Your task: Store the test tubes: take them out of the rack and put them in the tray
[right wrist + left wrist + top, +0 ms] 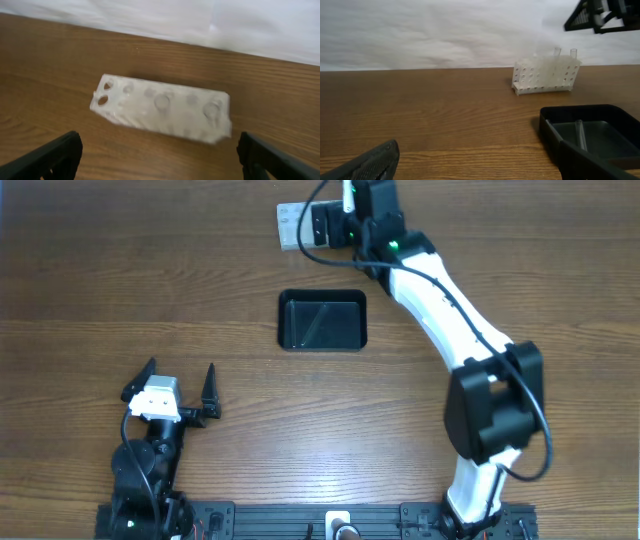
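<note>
Right gripper [160,146] over rack [160,112], upper centre of top view, jaws wide, likely lining up on standing tube [573,52]. Tray [283,320] mid-frame holds stored tube [579,134]. Left gripper [180,380] lower left, jaws wide, out of way.

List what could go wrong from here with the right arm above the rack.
1. The rack looks light and stands loose on the table; pulling a tube at a slant could tip it.
2. The open right hand is wide; closing on one tube, it might knock the other tube.
3. A stored tube lies in the tray; dropping another onto it could crack either.
</note>
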{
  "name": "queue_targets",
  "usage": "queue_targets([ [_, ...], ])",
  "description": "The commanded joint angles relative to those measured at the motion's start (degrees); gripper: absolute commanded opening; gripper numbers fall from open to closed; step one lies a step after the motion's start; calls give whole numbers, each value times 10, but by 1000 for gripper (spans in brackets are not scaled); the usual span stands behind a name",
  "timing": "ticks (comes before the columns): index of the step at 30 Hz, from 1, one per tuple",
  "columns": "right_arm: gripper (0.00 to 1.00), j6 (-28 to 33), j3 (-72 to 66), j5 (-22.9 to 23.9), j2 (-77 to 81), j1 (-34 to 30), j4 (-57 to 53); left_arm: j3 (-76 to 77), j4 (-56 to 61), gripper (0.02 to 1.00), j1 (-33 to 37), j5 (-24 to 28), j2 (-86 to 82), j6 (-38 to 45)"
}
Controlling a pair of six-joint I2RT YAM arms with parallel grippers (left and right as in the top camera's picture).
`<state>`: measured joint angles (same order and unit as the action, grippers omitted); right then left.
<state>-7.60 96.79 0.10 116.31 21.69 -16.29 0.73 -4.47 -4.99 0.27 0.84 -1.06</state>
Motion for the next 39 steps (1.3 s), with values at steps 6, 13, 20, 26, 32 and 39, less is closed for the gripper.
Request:
queue_targets([
  [6, 978, -20, 114, 37, 96, 25, -15, -4, 1, 1000, 3, 8, -5, 7],
  [13, 969, -27, 123, 75, 120, 36, 3, -4, 1, 1000, 3, 8, -5, 7],
  [20, 950, -33, 123, 103, 144, 40, 30, -4, 1, 1000, 3, 8, -5, 7],
  [26, 930, -33, 123, 106, 158, 40, 54, -4, 1, 998, 3, 8, -5, 7],
  [32, 893, -35, 123, 110, 165, 40, 58, -4, 1, 1000, 3, 8, -5, 7],
  [39, 809, -36, 123, 116, 171, 41, 57, -4, 1, 1000, 3, 8, -5, 7],
])
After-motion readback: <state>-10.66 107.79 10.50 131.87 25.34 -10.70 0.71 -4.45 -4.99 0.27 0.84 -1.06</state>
